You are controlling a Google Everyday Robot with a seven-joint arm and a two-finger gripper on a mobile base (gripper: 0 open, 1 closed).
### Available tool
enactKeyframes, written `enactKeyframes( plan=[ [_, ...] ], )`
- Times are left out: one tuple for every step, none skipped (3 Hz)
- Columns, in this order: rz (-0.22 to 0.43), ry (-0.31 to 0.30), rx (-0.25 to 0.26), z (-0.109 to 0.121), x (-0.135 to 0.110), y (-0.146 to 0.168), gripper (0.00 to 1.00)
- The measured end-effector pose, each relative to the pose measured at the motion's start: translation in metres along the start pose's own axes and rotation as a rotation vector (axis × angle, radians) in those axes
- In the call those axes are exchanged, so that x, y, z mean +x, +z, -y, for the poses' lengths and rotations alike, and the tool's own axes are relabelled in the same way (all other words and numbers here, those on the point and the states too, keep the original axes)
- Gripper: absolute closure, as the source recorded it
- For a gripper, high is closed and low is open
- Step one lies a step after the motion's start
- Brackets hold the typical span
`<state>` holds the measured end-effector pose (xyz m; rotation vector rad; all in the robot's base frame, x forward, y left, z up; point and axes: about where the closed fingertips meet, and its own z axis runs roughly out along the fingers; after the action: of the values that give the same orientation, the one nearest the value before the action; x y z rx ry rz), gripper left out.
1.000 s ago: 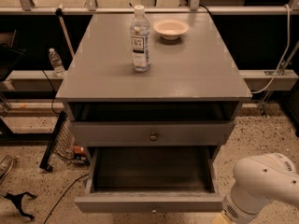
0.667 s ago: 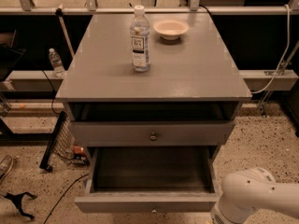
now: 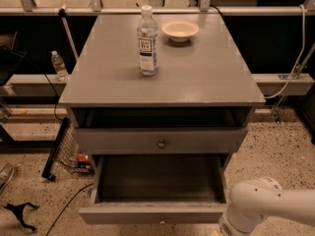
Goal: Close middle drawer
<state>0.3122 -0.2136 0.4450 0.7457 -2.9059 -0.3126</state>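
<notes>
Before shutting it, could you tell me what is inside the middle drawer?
The middle drawer shows a bare floor; its rear hides beneath the upper drawer. The gripper is out of view, past the white arm.

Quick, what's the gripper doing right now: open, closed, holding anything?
Gripper: not in view, below the frame's edge; only the arm shows, low right by the open middle drawer.

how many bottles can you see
2: a labelled bottle standing on the cabinet top, and a smaller bottle left of it, lower down. Claw out of view, beyond the arm at bottom right.
</notes>
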Motion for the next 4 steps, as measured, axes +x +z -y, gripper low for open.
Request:
enactKeyframes(
  plan=[
    [0.014,0.005,-0.019,0.008,-0.011,0.018,0.25],
    [0.039,-0.001,-0.028,0.014,-0.018,0.027,0.48],
    [0.083,-0.018,-0.036,0.023,-0.032,0.036,0.73],
    [0.139,-0.043,-0.036,0.029,-0.047,0.040,0.95]
  ],
)
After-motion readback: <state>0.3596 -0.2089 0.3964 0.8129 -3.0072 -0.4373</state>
